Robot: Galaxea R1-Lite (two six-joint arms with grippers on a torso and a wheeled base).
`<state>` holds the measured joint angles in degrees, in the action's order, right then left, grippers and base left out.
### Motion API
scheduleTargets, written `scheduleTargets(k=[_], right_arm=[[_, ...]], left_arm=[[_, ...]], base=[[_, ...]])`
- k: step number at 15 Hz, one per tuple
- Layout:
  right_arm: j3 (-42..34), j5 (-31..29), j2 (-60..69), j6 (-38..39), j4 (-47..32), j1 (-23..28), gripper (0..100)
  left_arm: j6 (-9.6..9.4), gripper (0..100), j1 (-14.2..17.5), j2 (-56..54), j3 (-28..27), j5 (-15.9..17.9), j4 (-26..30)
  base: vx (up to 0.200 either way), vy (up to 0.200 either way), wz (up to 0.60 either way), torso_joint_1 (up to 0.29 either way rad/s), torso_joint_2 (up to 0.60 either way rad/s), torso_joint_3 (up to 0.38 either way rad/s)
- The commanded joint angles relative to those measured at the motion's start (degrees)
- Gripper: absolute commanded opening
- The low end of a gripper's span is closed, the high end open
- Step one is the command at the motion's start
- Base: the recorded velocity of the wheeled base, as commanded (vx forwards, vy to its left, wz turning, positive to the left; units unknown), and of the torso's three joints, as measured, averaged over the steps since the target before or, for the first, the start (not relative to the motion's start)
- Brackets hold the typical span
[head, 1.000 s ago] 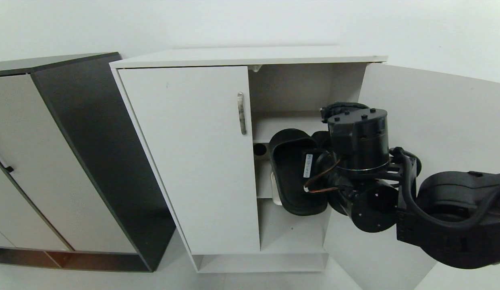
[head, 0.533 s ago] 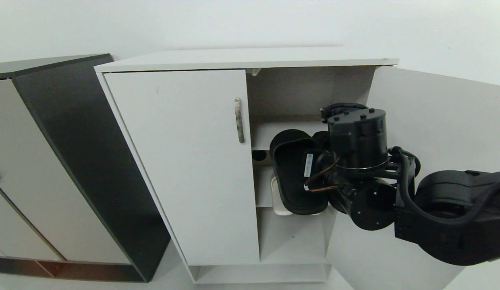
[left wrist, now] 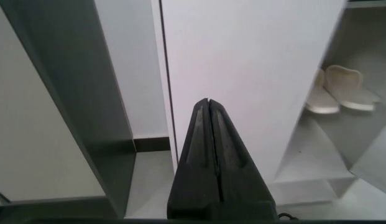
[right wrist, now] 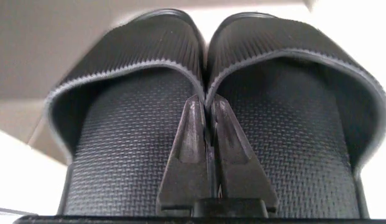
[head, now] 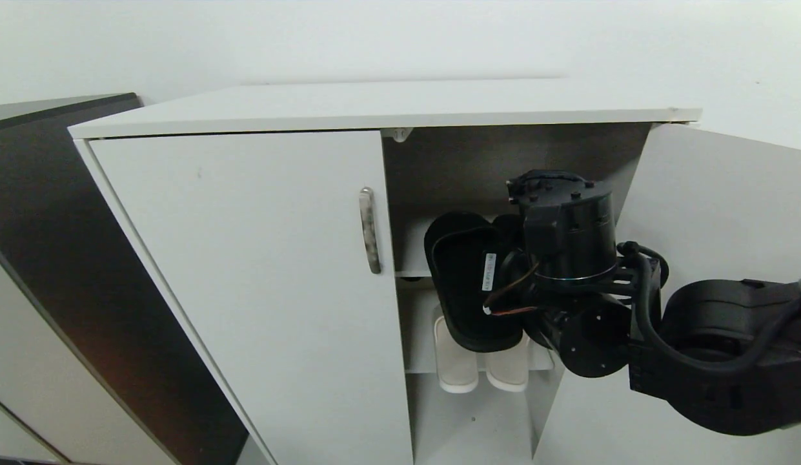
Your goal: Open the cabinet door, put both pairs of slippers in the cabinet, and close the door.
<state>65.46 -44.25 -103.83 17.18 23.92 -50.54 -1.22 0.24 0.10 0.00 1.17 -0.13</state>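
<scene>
**Item 1 – right end effector** [right wrist: 207,104]: clamped on the pair of black slippers [head: 466,297]. Its fingers pinch the two touching inner side walls together. It is held at the open right half of the white cabinet [head: 374,106].

**Item 2 – pair of black slippers**: in the right end effector, side by side and stood near upright, footbeds facing back toward the robot. They sit in front of the upper shelf [head: 410,258]. Whether they touch it cannot be told.

**Item 3 – pair of white slippers** [head: 481,371]: lying flat and side by side on the lower shelf [head: 418,363], below the right end effector and apart from the black pair.

**Item 4 – closed door** [head: 245,290]: left of the right end effector, with a metal handle [head: 369,230].

**Item 5 – open door** [head: 716,206]: swung out on the right end effector's right.

**Item 6 – left end effector** [left wrist: 208,106]: fingers together, nothing between them, facing the closed door panel.

**Item 7 – dark cabinet** [head: 64,245]: beyond the white cabinet's left side.
</scene>
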Motion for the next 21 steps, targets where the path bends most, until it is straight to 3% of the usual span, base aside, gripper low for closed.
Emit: scheduleTargets(k=[1, 5, 21], right_arm=[[0.19, 0.13, -0.06, -0.04, -0.01, 0.01, 0], [2.65, 0.13, -1.82, -0.13, -0.28, 0.01, 0], [22.87, 5.4, -11.75, -0.65, -9.24, 8.27, 0]], left_arm=[[-0.01, 0, 0.02, -0.01, 0.0, 0.06, -0.04], [-0.01, 0, 0.02, -0.01, 0.0, -0.03, -0.04], [0.08, 0, 0.02, -0.01, 0.0, -0.03, -0.04]], base=[[0.0, 0.0, 0.0, 0.0, 0.0, 0.0], [0.0, 0.0, 0.0, 0.0, 0.0, 0.0], [0.0, 0.0, 0.0, 0.0, 0.0, 0.0]])
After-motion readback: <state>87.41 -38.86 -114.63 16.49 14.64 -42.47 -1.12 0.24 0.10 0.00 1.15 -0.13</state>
